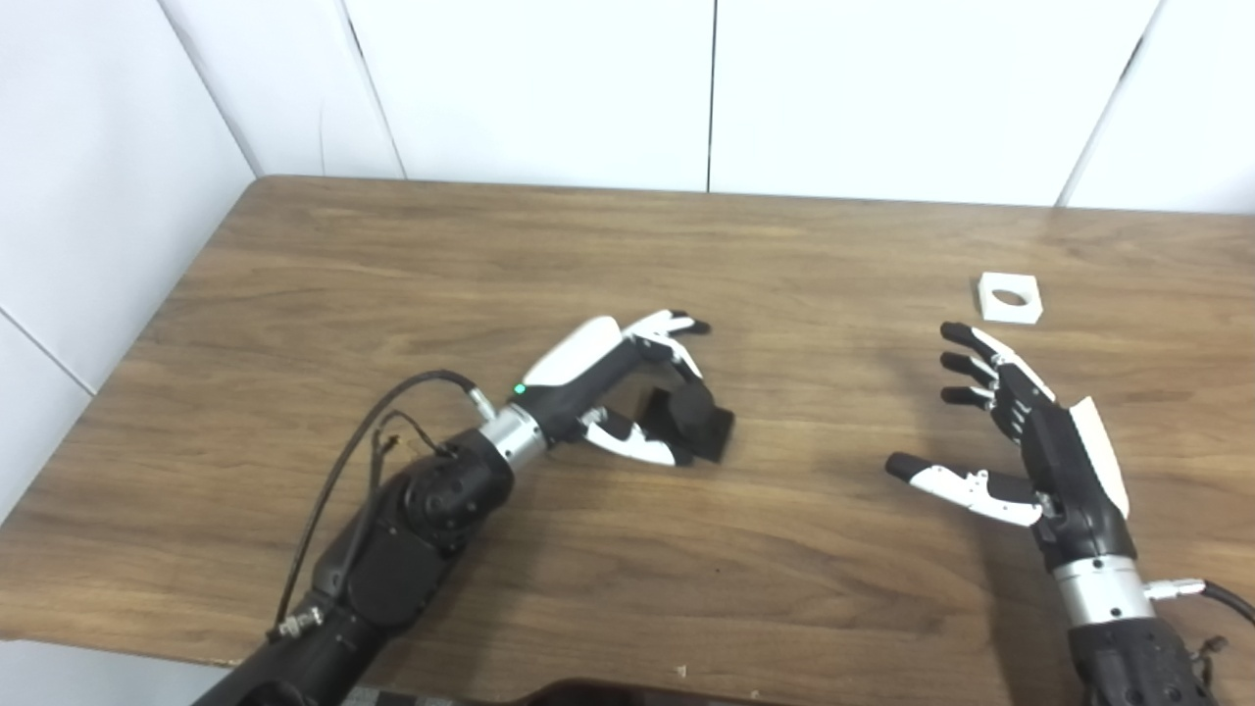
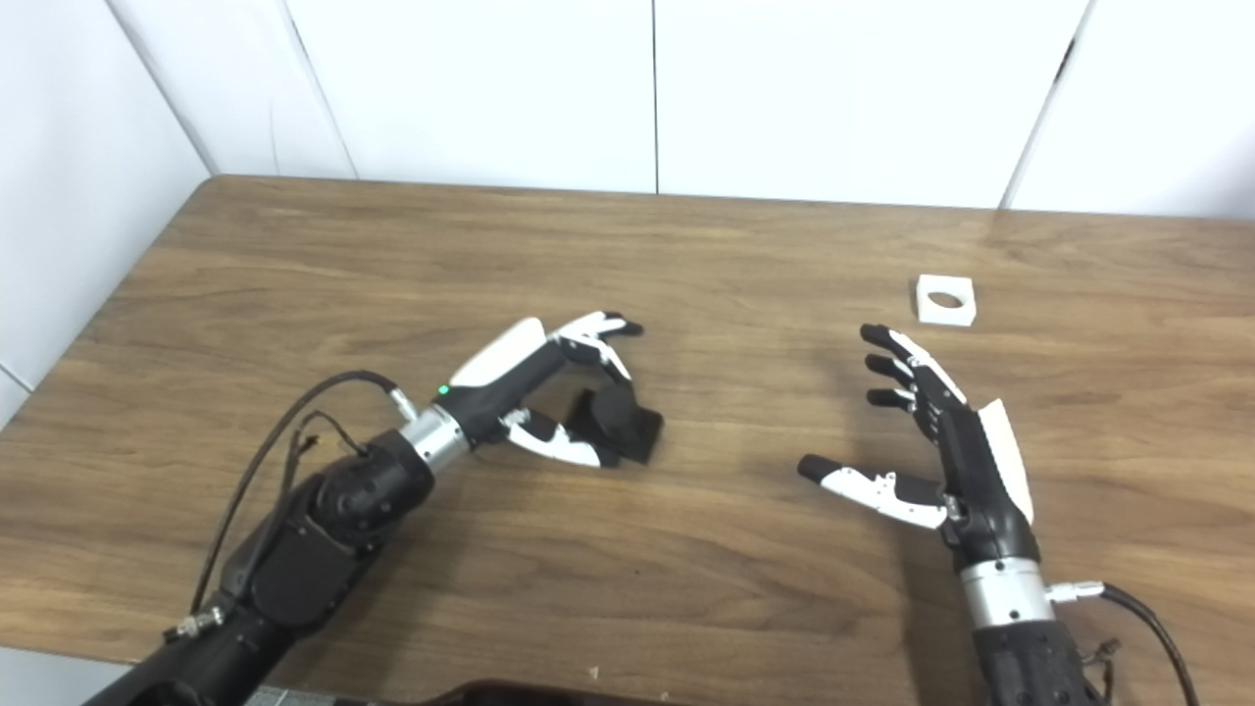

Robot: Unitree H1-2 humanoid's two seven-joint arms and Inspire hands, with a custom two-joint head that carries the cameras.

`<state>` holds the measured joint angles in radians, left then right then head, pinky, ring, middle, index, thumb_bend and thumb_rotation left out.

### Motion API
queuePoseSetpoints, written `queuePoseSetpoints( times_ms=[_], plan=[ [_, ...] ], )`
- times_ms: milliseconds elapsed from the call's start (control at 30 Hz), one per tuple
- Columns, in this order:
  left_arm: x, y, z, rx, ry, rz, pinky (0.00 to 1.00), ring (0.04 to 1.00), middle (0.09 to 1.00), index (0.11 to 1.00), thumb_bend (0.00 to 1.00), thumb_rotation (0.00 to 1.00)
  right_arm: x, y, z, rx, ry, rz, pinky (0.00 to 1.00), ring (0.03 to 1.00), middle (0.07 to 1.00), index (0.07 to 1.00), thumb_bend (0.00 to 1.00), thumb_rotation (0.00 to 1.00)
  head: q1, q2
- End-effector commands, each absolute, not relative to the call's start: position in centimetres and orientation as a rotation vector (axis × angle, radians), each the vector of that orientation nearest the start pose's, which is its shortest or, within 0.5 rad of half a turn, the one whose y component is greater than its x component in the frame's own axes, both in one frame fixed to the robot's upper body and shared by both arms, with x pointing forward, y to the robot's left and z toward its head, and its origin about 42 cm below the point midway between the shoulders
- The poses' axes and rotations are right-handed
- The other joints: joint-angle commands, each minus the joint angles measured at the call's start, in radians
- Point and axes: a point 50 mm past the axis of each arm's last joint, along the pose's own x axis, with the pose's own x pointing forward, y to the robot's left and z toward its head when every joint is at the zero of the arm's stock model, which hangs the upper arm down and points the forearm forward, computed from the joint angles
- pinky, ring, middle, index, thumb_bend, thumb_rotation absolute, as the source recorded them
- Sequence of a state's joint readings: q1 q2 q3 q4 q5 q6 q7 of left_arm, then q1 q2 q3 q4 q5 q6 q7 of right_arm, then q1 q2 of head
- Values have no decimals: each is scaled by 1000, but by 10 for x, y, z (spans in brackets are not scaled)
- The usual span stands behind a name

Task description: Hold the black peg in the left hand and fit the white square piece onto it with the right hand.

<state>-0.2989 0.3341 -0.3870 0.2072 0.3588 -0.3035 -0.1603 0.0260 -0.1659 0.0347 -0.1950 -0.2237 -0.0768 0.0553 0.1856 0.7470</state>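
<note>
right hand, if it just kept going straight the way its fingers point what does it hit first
Probably the white square piece. The right hand is open, its fingers aimed up the table toward it, with only bare wood between. Its height above the table is unclear, so it might pass over the piece.

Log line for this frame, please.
left robot hand: around black peg, on table | right robot hand: open | white square piece: untouched

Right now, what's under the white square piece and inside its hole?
The white square piece lies flat on the wooden table. Its round hole looks empty, shaded inside. The open right hand is nearer the camera, not touching it.
</note>
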Motion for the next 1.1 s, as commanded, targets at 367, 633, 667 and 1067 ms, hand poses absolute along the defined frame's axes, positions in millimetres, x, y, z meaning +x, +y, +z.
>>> queuePoseSetpoints(
  times_ms=[367,633,667,1067],
  plan=[
    [318,165,108,738,-292,-818,822,975,926,493,519,81,275,-241,171,-397,-316,78,707,835,905,844,791,262,-51,20],
    [311,174,105,733,-290,-840,821,972,925,493,519,81,278,-256,185,-417,-341,25,732,835,893,828,784,284,-291,25],
    [310,177,105,735,-285,-842,821,973,924,493,519,81,279,-259,189,-428,-351,13,727,835,891,824,777,275,-338,20],
    [305,195,104,761,-252,-855,858,976,920,494,520,77,303,-291,243,-583,-427,-77,764,858,900,829,756,275,-494,-12]
  ],
)
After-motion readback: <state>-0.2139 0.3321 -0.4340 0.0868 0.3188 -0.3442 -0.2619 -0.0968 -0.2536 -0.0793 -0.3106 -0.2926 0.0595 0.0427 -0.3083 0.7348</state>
